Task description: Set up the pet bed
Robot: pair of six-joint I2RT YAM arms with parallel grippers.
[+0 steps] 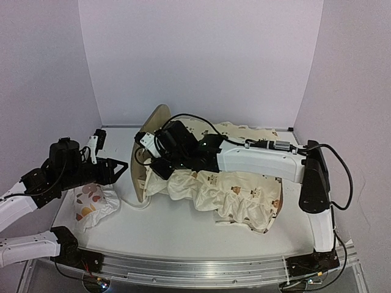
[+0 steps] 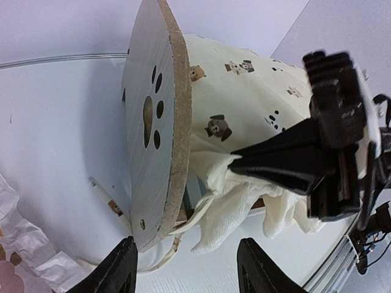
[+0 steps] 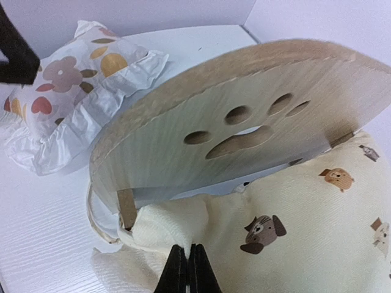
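As we look down from above, the pet bed (image 1: 154, 122) stands near the middle of the table (image 1: 183, 235). Its arched headboard is at the bed's 9 o'clock end and the rest of the frame runs toward 3 o'clock. The cream animal-print cushion (image 1: 238, 195) is draped loosely over the frame and covers most of it, and its ruffled edge spills toward 5 o'clock.

The right gripper (image 1: 157, 167) reaches across the bed to the headboard end. In the right wrist view we see its jaws pressed together, tips (image 3: 186, 271) against a fold of the cushion (image 3: 305, 244) just below the paw-print cutout in the headboard (image 3: 244, 122). We cannot tell whether any cloth is pinched between them.

The left gripper (image 1: 119, 168) hovers at 9 o'clock of the headboard, close to it but not touching. Its jaws stand apart with nothing between them (image 2: 186, 268).

The small white pillow (image 1: 95, 204) lies on the table at about 8 o'clock, just beneath the left gripper.
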